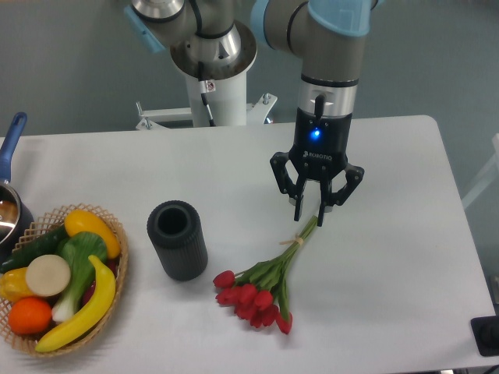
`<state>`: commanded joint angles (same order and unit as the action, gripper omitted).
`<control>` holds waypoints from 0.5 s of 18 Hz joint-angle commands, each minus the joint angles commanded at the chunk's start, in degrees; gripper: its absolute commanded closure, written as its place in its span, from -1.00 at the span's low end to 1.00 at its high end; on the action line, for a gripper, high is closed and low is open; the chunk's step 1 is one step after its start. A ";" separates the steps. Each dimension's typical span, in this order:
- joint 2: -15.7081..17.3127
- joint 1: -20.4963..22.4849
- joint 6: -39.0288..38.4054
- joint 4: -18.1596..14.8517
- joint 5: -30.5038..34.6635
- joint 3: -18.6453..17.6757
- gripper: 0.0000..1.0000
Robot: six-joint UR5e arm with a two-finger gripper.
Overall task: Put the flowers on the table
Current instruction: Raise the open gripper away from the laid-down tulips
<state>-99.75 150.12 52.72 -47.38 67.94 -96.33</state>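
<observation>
The flowers (261,290), a bunch of red tulip buds with green stems tied by a pale band, lie flat on the white table (390,234), buds toward the front, stem ends pointing up-right. My gripper (309,211) hangs above the stem tips, fingers spread open and holding nothing. In the image the stem ends reach to about the right fingertip (321,216); I cannot tell whether they touch.
A black ribbed cylindrical vase (177,239) stands upright left of the flowers. A wicker basket (117,273) of fruit and vegetables sits at the front left. A pot with a blue handle (9,156) is at the left edge. A dark object (487,335) sits at the front right corner.
</observation>
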 joint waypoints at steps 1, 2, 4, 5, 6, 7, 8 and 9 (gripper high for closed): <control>-0.18 0.00 1.32 -0.08 -0.09 -0.09 -1.00; -0.27 0.00 1.68 -0.09 -0.17 -0.26 -1.00; -0.62 0.00 1.77 -0.17 0.00 0.09 -1.00; -1.32 0.00 1.60 -0.26 0.17 0.26 -1.00; -1.58 0.00 1.68 -0.26 0.18 0.00 -1.00; -1.59 0.00 1.94 -0.26 0.35 -0.17 -1.00; -1.94 0.00 2.29 -0.26 2.00 -0.09 -1.00; -1.94 0.00 3.60 -0.35 5.76 -0.17 -1.00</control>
<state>-101.69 150.12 56.32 -47.72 73.70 -96.50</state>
